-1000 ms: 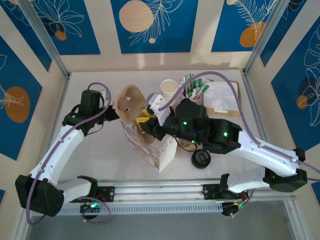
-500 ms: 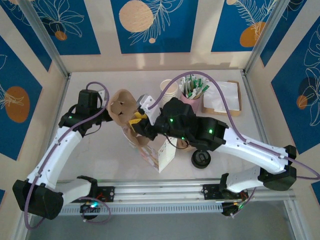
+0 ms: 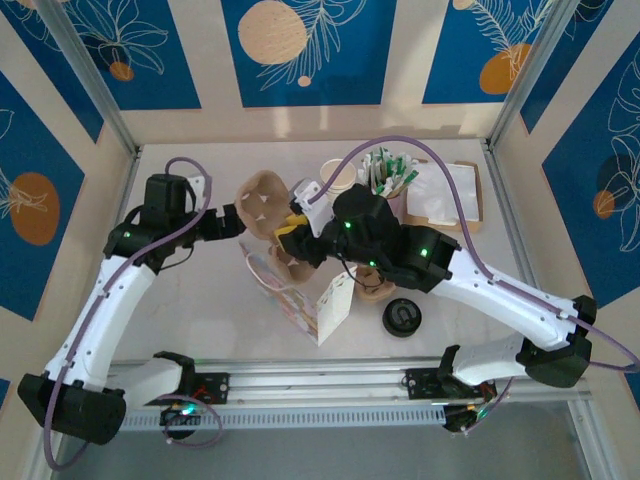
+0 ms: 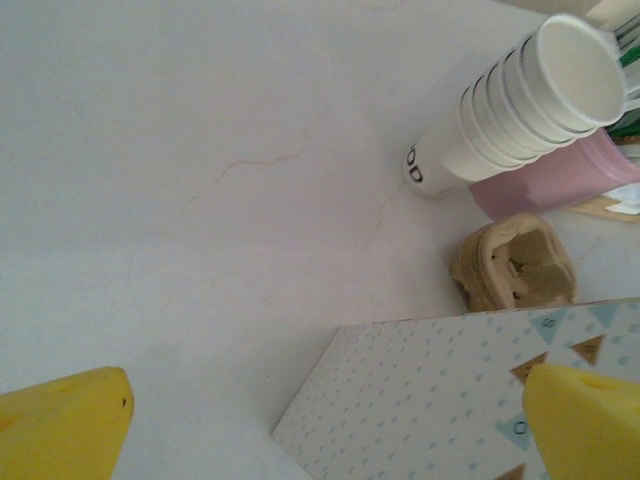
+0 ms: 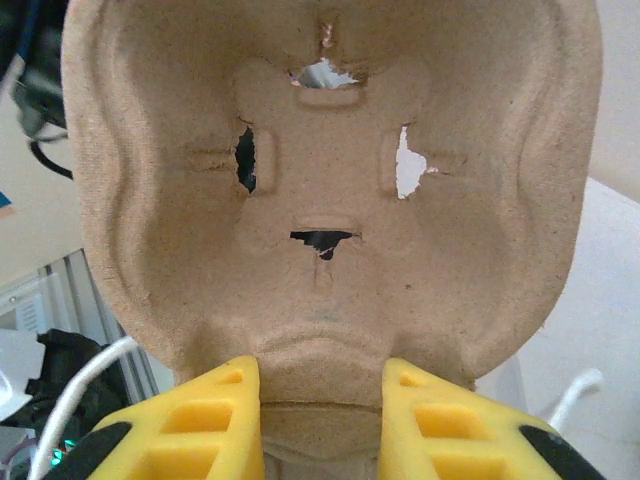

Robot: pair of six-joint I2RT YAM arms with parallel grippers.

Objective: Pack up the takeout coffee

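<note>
Robot lab test cell, dressed as a café counter. Aluminium frame posts (image 3: pixel 90 85) at 10 and 2 o'clock, printed blue-and-cream wall panels (image 3: pixel 300 50). Left arm (image 3: pixel 100 320) and right arm (image 3: pixel 510 300) mounted on a slotted rail (image 3: pixel 320 385) at 6. White bench (image 3: pixel 230 330) carries takeout stock around 12 to 1: pulp cup carrier (image 3: pixel 262 200), paper cup stack (image 3: pixel 338 177), sachet holder (image 3: pixel 385 180), napkin tray (image 3: pixel 450 195).

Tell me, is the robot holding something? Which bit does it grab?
Yes. The right gripper pinches the brown cup carrier by the narrow middle, between its two yellow fingers. The left gripper is open and holds nothing.
</note>
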